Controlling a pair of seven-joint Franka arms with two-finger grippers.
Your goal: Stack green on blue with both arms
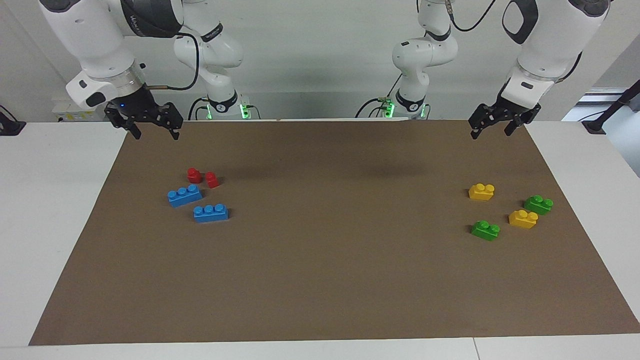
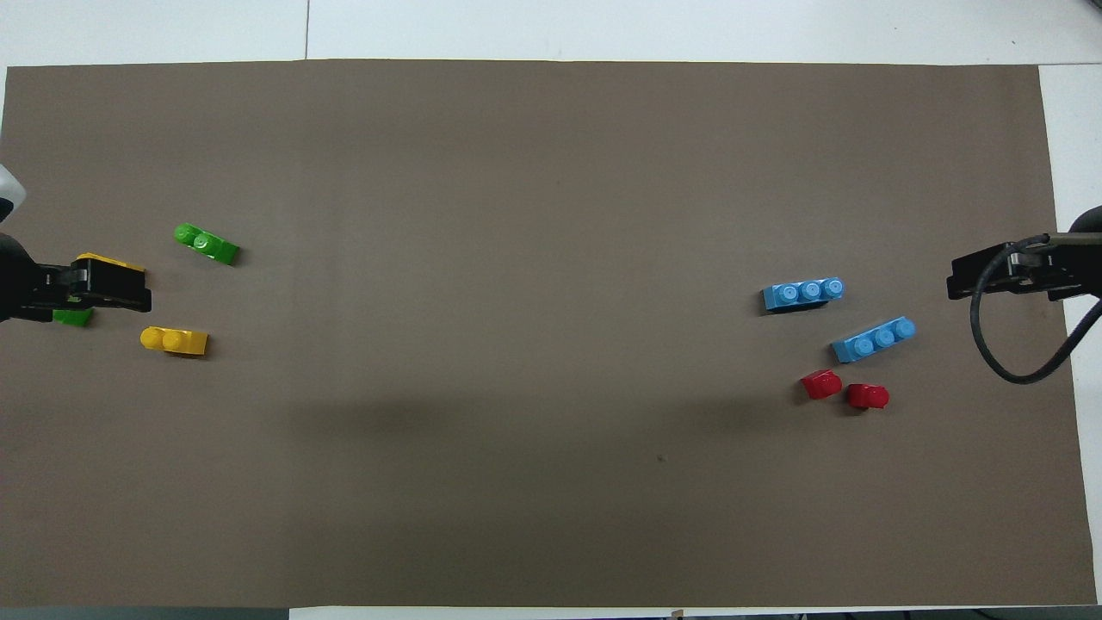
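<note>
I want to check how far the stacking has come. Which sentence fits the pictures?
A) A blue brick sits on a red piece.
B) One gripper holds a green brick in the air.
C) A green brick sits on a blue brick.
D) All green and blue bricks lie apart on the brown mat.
D: both green bricks lie at the left arm's end and both blue bricks at the right arm's end of the brown mat, none stacked; the left gripper and right gripper hang open and empty.
</note>
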